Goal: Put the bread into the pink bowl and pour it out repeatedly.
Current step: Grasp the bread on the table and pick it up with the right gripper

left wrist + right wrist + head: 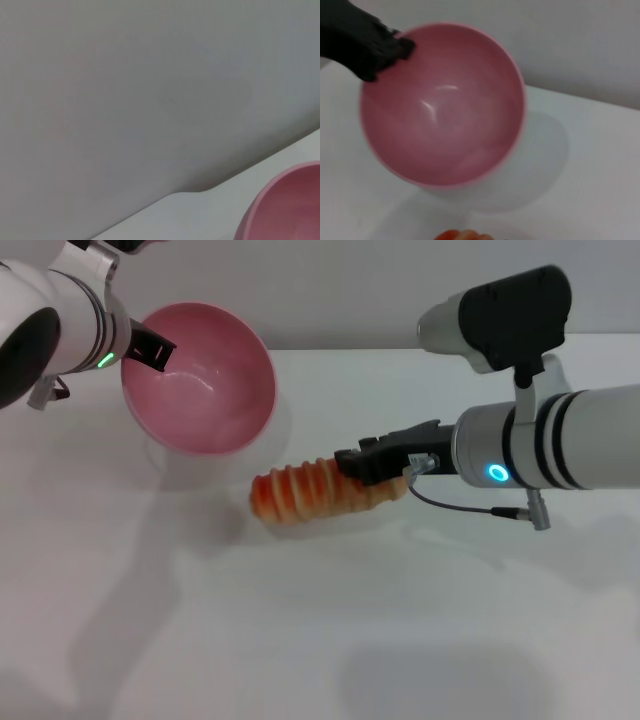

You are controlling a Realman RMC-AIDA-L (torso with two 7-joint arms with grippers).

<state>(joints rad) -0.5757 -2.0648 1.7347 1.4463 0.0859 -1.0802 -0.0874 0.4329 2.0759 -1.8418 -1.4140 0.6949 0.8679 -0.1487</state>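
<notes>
The pink bowl (200, 380) is held off the table at the back left, tipped so its empty inside faces forward; my left gripper (150, 350) is shut on its rim. The right wrist view shows the bowl (442, 107) empty, with the left gripper's black fingers (367, 45) clamped on the rim. A slice of the bowl (287, 205) appears in the left wrist view. The bread (305, 492), striped orange and cream, is held above the white table (320, 640) just in front of the bowl. My right gripper (365, 465) is shut on its right end. A tip of bread (462, 235) shows.
A grey wall (350, 290) rises right behind the table's back edge. The bowl's shadow falls on the table beneath it.
</notes>
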